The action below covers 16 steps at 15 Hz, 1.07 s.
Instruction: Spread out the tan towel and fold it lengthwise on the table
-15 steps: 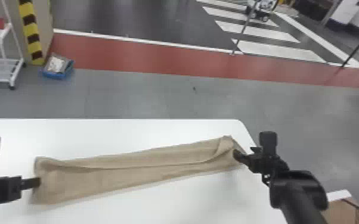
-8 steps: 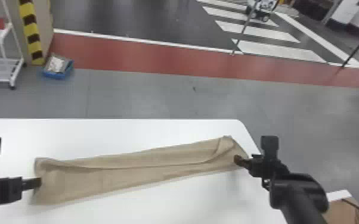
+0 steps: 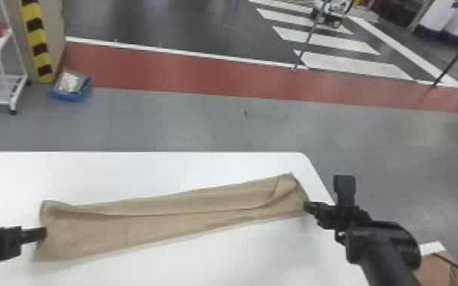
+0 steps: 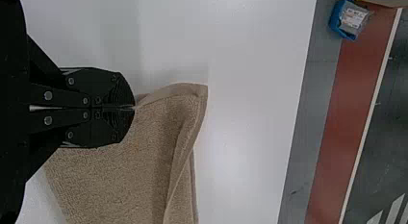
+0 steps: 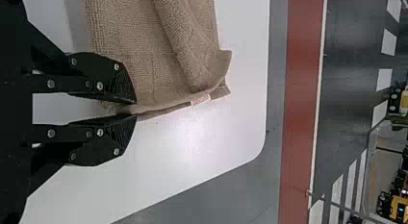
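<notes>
By table (image 3: 217, 262) right edge, my right fingers (image 5: 113, 84) narrowly straddle limp towel (image 3: 163, 228); left fingers (image 4: 122, 92) pinch its end, best hold.

White crossing stripes (image 3: 353, 65) at upper right, a red floor lane (image 3: 201, 78) and a yellow-and-black hazard marking (image 3: 37, 38) at upper left are indicating an industrial workshop or test hall.

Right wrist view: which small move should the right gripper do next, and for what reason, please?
Probably close the right gripper gently: its fingers look parted, with an end edge of the tan towel between their tips, while the left gripper is shut on the opposite end. Holding both ends should help before pulling.
</notes>
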Tool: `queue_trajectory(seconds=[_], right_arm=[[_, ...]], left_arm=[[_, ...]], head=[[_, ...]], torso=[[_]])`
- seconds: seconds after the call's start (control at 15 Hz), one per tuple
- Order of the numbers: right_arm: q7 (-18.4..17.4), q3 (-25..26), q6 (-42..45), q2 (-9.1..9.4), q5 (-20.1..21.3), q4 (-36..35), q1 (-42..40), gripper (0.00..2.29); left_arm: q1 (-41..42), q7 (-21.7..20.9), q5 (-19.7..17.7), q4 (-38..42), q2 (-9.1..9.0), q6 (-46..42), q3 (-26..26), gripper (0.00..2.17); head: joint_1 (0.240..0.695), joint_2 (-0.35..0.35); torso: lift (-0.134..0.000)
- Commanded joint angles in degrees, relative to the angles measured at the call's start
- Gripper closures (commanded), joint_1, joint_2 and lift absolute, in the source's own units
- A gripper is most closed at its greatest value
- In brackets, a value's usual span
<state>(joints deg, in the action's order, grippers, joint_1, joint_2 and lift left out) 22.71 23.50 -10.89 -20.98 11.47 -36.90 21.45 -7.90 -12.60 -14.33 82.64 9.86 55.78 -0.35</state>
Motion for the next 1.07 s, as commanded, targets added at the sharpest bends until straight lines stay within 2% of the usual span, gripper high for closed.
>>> queue_trajectory(seconds=[0.0,0.47,0.8,0.93,1.0], right_arm=[[1.90,1.55,-0.85,-0.03,-1.54,-2.04,-1.32,1.51],[8.66,9.46,-7.53,0.59,-5.93,-12.85,-6.77,1.51],[8.66,9.28,-7.53,0.59,-5.84,-13.91,-8.53,1.51],[8.40,8.05,-7.18,1.38,-5.40,-13.91,-8.62,1.51],[7.96,7.17,-7.18,1.91,-5.23,-14.08,-8.62,1.42]], left_arm=[[0.43,-0.24,-0.26,1.03,0.25,1.49,1.14,1.56],[2.01,-0.94,-0.53,5.25,0.78,5.71,3.78,1.56],[3.24,-1.11,-0.44,6.30,1.75,6.94,4.57,1.56],[3.33,-1.03,-0.35,5.87,1.57,5.53,4.39,1.56],[3.50,-1.03,-0.35,5.78,1.31,4.65,4.31,1.56]], head=[[0.695,-0.340],[0.695,-0.347],[0.695,-0.350],[0.695,-0.350],[0.695,-0.348]], torso=[[0.000],[0.000],[0.000],[0.000],[0.000]])
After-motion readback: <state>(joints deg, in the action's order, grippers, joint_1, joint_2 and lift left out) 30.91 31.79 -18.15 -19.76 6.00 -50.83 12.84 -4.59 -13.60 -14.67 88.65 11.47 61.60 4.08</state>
